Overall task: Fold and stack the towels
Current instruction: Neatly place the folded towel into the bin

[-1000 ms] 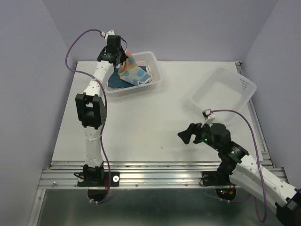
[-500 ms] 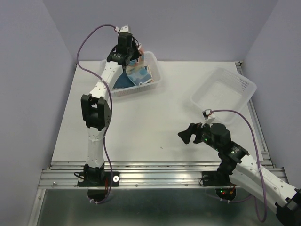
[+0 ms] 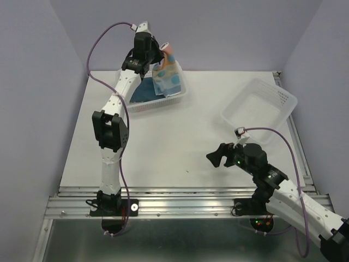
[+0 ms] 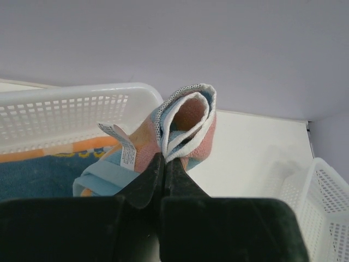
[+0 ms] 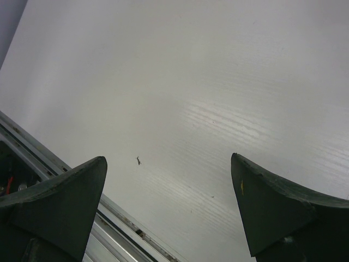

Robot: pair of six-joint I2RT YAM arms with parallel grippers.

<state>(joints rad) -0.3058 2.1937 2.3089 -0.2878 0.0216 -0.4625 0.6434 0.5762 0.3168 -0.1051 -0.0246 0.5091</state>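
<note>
One orange, beige and light blue towel [image 3: 168, 73], spotted blue, is hanging from the left gripper [image 3: 160, 56] above the far-left basket [image 3: 163, 101] in the overhead view, while a navy towel [image 3: 143, 93] is lying inside that basket. The right gripper [image 3: 217, 157] is hovering over the table [image 3: 180, 136] near its front edge, close to the second basket [image 3: 262, 112]. No towel is showing folded or stacked anywhere, so the job is looking barely begun: one cloth is coming out, and all the folding is lying ahead.

From the left wrist, the fingers [image 4: 147, 180] are pressing together on a bunched fold of the towel, its white tag [image 4: 124, 148] dangling. Blue and orange cloth is waiting in the basket below, possibly two more towels, though this partial view is making a count unsafe.

From the right wrist, the fingers [image 5: 60, 196] are standing wide apart, gripping nothing, with only the table surface beneath them.
</note>
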